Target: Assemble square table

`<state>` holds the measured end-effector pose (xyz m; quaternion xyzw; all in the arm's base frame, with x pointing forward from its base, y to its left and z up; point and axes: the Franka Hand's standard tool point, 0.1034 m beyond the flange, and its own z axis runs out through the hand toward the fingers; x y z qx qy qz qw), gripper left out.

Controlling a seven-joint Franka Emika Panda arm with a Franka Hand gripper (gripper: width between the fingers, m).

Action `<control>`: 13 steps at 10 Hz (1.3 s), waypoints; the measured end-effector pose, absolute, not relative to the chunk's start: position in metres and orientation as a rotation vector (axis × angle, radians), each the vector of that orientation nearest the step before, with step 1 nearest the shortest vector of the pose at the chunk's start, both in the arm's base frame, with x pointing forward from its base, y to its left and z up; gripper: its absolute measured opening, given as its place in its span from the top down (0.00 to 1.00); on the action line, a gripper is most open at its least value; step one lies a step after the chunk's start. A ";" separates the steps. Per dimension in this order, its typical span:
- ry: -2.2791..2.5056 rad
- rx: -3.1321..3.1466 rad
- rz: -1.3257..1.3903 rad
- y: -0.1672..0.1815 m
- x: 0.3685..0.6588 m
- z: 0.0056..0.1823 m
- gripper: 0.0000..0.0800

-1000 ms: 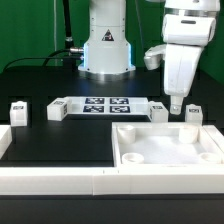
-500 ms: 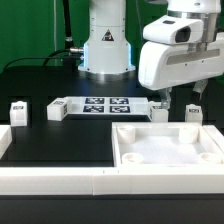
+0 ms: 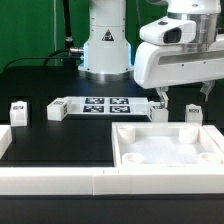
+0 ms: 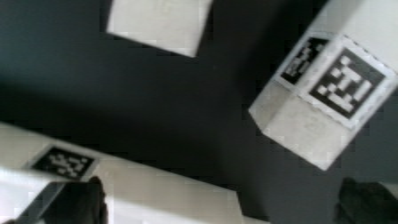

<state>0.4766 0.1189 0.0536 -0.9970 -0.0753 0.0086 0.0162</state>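
The white square tabletop (image 3: 166,146) lies rim up at the front of the exterior view's right. Two white tagged legs (image 3: 160,110) (image 3: 194,112) stand just behind it. Two more legs (image 3: 18,110) (image 3: 54,108) stand at the exterior view's left. My gripper (image 3: 181,95) hangs above the two legs on the right, open wide and empty, one finger (image 3: 157,97) over the nearer-left leg. In the wrist view the gripper (image 4: 222,205) shows dark fingers (image 4: 71,200) far apart, with a tagged leg (image 4: 338,90) and another tagged piece (image 4: 68,162) below.
The marker board (image 3: 105,105) lies between the leg pairs in front of the robot base (image 3: 106,50). A long low white border rail (image 3: 60,180) runs along the front edge, with a raised end (image 3: 5,138) at the exterior view's left.
The hand has turned about its vertical axis, so its broad side now faces the exterior camera, and it has shifted slightly right. The fingers stay open. No part has moved.
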 end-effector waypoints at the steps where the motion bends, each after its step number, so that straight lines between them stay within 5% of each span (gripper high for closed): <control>1: -0.032 -3.096 0.051 0.120 0.474 0.052 0.19; 6: 0.516 -3.015 0.109 0.123 0.476 0.049 0.19; 13: 0.350 -3.031 0.118 0.141 0.478 0.045 0.19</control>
